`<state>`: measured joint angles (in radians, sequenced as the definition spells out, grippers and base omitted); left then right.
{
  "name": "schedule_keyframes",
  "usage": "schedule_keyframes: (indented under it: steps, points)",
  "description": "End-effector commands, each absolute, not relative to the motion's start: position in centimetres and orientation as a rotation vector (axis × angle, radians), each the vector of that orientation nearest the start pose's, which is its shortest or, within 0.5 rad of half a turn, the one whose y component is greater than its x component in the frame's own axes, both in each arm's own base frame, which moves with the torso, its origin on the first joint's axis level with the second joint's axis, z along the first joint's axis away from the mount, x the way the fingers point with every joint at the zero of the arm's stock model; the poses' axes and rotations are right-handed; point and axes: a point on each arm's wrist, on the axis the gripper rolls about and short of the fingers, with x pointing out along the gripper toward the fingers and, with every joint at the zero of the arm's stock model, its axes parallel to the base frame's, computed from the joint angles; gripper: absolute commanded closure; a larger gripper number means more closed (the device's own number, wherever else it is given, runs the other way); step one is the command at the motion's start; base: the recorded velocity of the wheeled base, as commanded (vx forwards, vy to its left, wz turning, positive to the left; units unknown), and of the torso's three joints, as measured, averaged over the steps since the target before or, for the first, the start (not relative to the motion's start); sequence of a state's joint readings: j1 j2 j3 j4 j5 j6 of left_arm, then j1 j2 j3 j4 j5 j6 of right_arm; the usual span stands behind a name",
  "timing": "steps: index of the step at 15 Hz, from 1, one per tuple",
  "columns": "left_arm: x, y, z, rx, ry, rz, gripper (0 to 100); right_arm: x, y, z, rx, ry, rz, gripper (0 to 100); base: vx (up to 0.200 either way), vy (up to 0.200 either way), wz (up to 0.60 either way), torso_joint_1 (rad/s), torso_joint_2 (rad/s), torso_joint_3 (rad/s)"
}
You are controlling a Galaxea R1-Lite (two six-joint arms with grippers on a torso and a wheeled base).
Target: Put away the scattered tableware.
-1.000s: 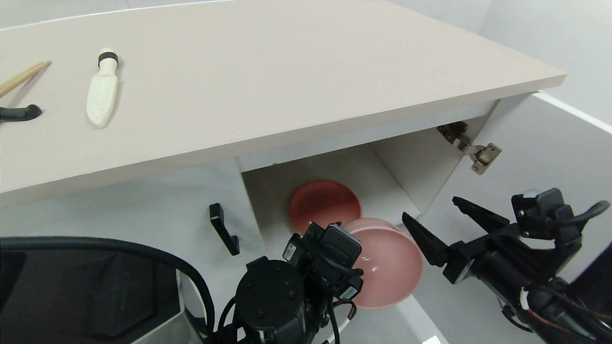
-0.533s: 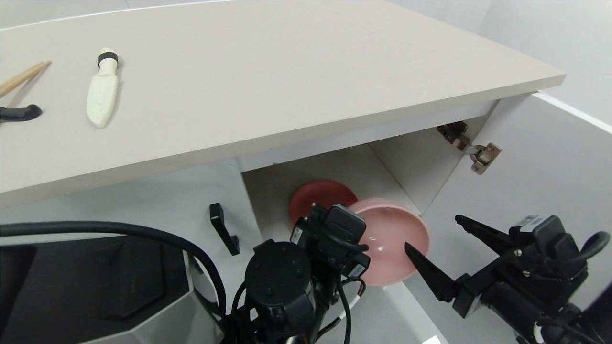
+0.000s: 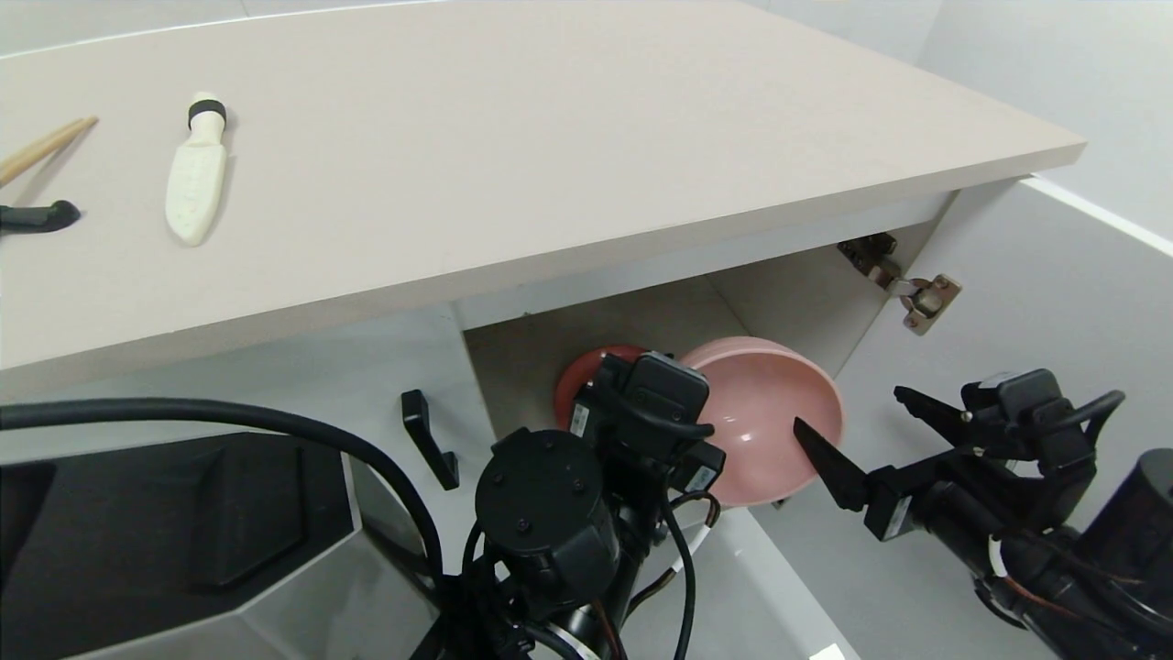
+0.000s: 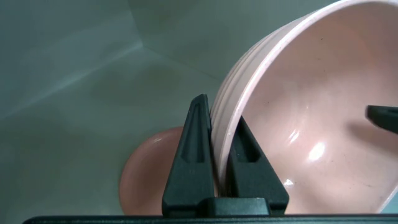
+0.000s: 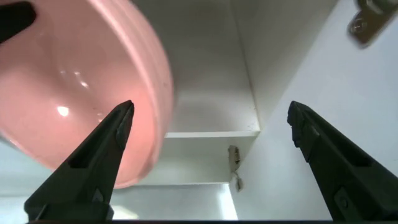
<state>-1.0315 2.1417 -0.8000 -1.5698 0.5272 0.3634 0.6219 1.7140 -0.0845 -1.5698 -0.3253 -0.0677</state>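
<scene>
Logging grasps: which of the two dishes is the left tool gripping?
The pale pink bowl, pinched by its rim and tilted; the darker red dish lies free behind it.

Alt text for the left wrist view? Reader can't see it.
The left gripper is shut on the rim of a tilted pink bowl, one of its jaws inside and one outside. Behind it a red plate lies on the floor of the pale cabinet.

Pink ribbed bowl point(image 3: 765, 417) at mouth of open white cabinet point(image 3: 788, 302), under beige countertop point(image 3: 550, 137), right of red round plate point(image 3: 586, 380) inside. Left gripper point(image 4: 219, 115) clamps bowl's left rim; right gripper point(image 3: 848, 408) just right of bowl.
</scene>
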Motion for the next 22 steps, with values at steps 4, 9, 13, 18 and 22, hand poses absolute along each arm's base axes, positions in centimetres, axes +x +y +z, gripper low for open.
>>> schedule_keyframes:
  steps: [4,9,13,18,22]
  points:
    - [20.0,-31.2,12.6,0.177,-0.258,-0.464,100,17.9,11.8,11.2,-0.09,0.041,0.293,0,0.0,0.0,0.0,0.0,0.0,0.0]
    - [20.0,-31.2,12.6,0.17,-0.257,-0.465,100,17.9,11.8,11.2,-0.087,0.039,0.293,0,0.0,0.0,0.0,0.0,0.0,0.0]
    - [20.0,-31.2,12.6,0.17,-0.257,-0.466,100,18.1,11.9,11.4,-0.062,0.032,0.292,100,0.0,0.0,0.0,0.0,0.0,0.0]
    - [19.0,-31.9,12.4,0.159,-0.252,-0.499,100,17.7,12.6,11.3,-0.057,0.038,0.326,100,0.0,0.0,0.0,0.0,0.0,0.0]
    - [18.7,-32.0,12.5,0.141,-0.252,-0.51,0,18.1,12.7,10.7,-0.064,0.062,0.318,100,0.0,0.0,0.0,0.0,0.0,0.0]
